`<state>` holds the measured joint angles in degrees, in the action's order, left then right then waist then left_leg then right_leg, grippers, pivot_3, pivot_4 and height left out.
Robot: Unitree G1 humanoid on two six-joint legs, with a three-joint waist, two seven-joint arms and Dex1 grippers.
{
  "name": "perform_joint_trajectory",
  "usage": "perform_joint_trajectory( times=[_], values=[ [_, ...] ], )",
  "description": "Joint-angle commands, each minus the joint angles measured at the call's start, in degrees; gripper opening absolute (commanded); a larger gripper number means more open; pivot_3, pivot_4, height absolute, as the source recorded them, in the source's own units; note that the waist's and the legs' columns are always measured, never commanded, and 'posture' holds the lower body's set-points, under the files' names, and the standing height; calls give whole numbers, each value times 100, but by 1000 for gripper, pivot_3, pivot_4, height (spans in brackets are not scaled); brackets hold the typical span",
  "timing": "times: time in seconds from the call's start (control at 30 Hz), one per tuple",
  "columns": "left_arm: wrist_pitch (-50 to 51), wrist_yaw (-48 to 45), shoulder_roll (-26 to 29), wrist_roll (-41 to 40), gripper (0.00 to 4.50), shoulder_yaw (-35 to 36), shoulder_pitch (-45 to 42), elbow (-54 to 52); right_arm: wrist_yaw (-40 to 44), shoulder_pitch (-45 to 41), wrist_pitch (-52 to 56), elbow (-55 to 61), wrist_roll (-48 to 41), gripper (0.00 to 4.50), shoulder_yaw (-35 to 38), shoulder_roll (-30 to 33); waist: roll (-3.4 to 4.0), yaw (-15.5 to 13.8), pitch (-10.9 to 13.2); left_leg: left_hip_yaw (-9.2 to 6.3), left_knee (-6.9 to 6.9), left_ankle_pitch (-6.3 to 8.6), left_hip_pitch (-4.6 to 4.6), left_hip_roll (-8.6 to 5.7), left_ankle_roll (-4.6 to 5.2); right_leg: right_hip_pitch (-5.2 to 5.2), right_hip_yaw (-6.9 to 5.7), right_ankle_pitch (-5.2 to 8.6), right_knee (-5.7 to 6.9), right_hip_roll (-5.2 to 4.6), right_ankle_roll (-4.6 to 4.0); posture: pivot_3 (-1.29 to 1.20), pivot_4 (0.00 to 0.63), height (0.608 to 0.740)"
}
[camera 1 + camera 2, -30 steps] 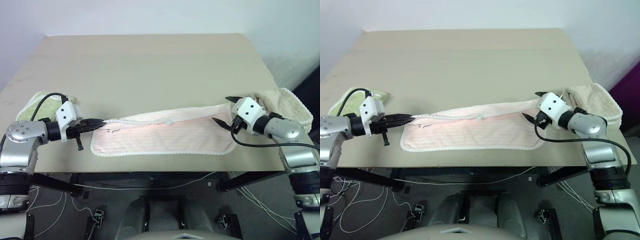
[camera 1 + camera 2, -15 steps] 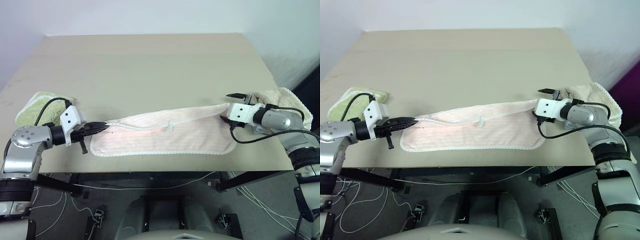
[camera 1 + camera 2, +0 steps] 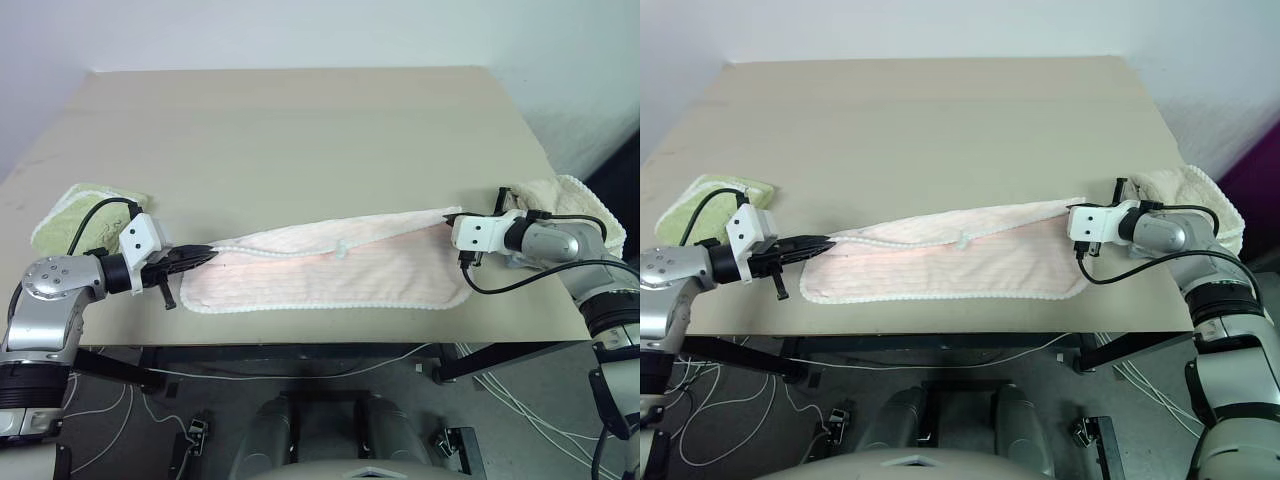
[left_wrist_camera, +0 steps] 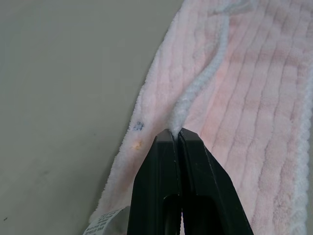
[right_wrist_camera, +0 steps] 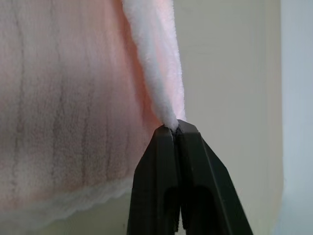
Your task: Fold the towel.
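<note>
From the left eye view, a pale pink thin cloth towel (image 3: 330, 268) with faint stripes and white scalloped edging lies stretched across the near part of a beige flat-topped table (image 3: 300, 130), partly folded along its length. The left hand (image 3: 203, 256) pinches the towel's left end, its two black fingers pressed together on the cloth. The right hand (image 3: 458, 232) is clamped on the towel's far right corner. A light green folded terry towel (image 3: 75, 205) lies near the table's left edge, beside the left arm. A thick beige folded towel (image 3: 570, 205) lies at the right edge, behind the right arm.

In the left wrist view, the black fingers (image 4: 161, 186) are closed tight on the white edging, with striped pink cloth spread beyond and a small label at the cloth's edge.

In the right wrist view, the black fingers (image 5: 156, 181) are shut on a raised, rolled pink corner, with the scalloped hem lying flat on the table.
</note>
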<state>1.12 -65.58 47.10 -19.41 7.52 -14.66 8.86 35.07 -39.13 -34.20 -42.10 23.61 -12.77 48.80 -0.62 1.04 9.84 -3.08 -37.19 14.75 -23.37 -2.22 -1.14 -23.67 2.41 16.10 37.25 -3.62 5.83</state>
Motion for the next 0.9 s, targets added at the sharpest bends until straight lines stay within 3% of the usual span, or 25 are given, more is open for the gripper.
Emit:
perform_joint_trajectory(
  times=[0.03,0.3,0.57,0.73,0.9],
  values=[
    [-69,99,-23,-11,0,122,-113,-26,-280,-244,-123,31,112,9,89,196,0,-1,0,0,0,0,0,0,0,0,0,0,0,0,0,0,150,740],
    [-501,1209,-352,263,0,411,-1289,1332,-295,-952,-203,-263,26,9,135,162,0,-3,1,0,-3,0,0,-1,-1,-1,-1,0,2,1,0,0,150,740],
    [-1353,1854,-450,812,0,281,-3423,3501,-423,-2660,-320,-1461,97,9,64,-34,-1,7,2,2,-2,-3,-5,-4,-4,-7,-1,-1,1,2,1,0,150,740],
    [-1800,1979,-311,1047,0,287,-4567,4487,-274,-3476,-445,-1787,-41,9,124,-3,-2,14,2,7,0,-17,-12,-6,-30,-15,0,-1,1,2,2,0,150,740],
    [-1924,1763,45,1002,0,416,-4748,4643,503,-3402,-445,-1390,-829,9,466,91,-1,48,3,9,4,-17,-13,-4,-30,-19,4,-1,7,4,2,0,150,740]
  ],
)
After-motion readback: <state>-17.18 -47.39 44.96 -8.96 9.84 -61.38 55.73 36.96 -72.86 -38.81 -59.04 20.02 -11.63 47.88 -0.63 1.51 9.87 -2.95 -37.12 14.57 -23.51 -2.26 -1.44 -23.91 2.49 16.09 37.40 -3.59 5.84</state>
